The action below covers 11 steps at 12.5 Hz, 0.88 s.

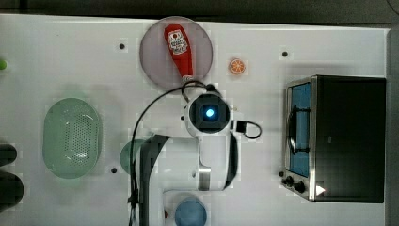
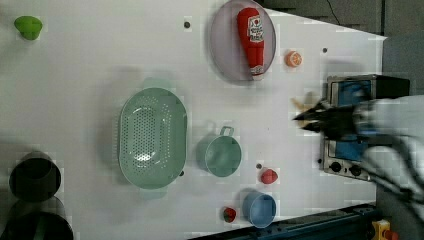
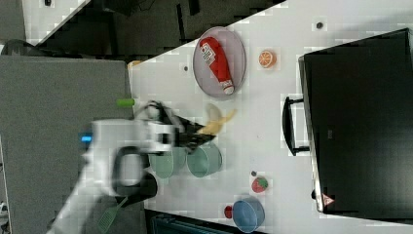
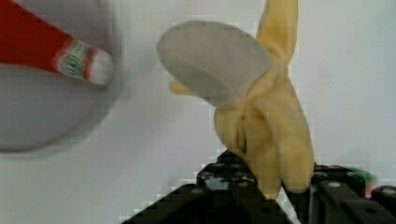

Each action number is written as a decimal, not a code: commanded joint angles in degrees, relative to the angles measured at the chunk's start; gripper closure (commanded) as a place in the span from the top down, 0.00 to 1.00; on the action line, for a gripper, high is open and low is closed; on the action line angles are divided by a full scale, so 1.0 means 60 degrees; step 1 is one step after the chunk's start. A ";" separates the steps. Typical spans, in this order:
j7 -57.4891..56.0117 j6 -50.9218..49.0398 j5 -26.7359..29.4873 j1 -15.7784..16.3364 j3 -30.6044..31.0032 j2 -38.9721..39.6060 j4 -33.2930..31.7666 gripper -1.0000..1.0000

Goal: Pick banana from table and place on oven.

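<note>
Table (image 1: 56, 52): the broad white top carries everything, and the stretch between the jaws and the oven lies bare in the top view, so the carry can run straight across it.
Oven (image 1: 350, 136): it stands at the top view's right, well apart from the jaws, its flat black roof free of objects; the glass door and handle face the arm, so a good approach, as I judge it, climbs above the silver frame before crossing and sets down toward the middle of the roof, away from the door-side edge.
Colander (image 1: 71, 137): the green basket sits far behind the jaws, on the side away from the oven, out of the route.
Plate and ketchup bottle (image 1: 179, 47): the grey plate with the red bottle lies just beyond the jaws in the top view, close enough that any swing toward it should be avoided.
Green cup (image 3: 204, 161): it shows just beside the jaws in the right view; rising before turning should keep clear of its rim.
Gripper (image 3: 204, 135): the dark jaws are clamped on the banana's lower body, pinching it near one end.
Banana (image 4: 266, 116): held between the jaws and lifted off the table, peel flaps splayed outward beyond the fingertips; the long overhang may sway, so a slow carry suits it.
Orange slice (image 1: 237, 66): small, between the jaws' far side and the oven, beside the path rather than on it.
</note>
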 commanded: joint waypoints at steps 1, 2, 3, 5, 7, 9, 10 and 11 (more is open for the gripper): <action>0.0385 -0.2277 -0.0081 -0.0069 -0.0361 -0.1519 0.1811 0.27; 0.0369 -0.3062 -0.0084 -0.0117 -0.0634 -0.1721 0.2253 0.27; 0.0341 -0.3626 -0.0095 -0.0174 -0.0978 -0.1823 0.2601 0.27; -0.0005 -0.3968 -0.0326 -0.0306 -0.1817 -0.1775 0.2994 0.27; -0.1796 -0.3785 -0.1053 -0.0369 -0.2720 -0.1519 0.3112 0.27; -0.3390 -0.3209 -0.1328 -0.0388 -0.3628 -0.1046 0.3272 0.27; -0.3903 -0.2863 -0.1327 -0.0392 -0.4085 -0.0741 0.3362 0.27; -0.4506 -0.2536 -0.1328 -0.0399 -0.4526 -0.0395 0.3429 0.27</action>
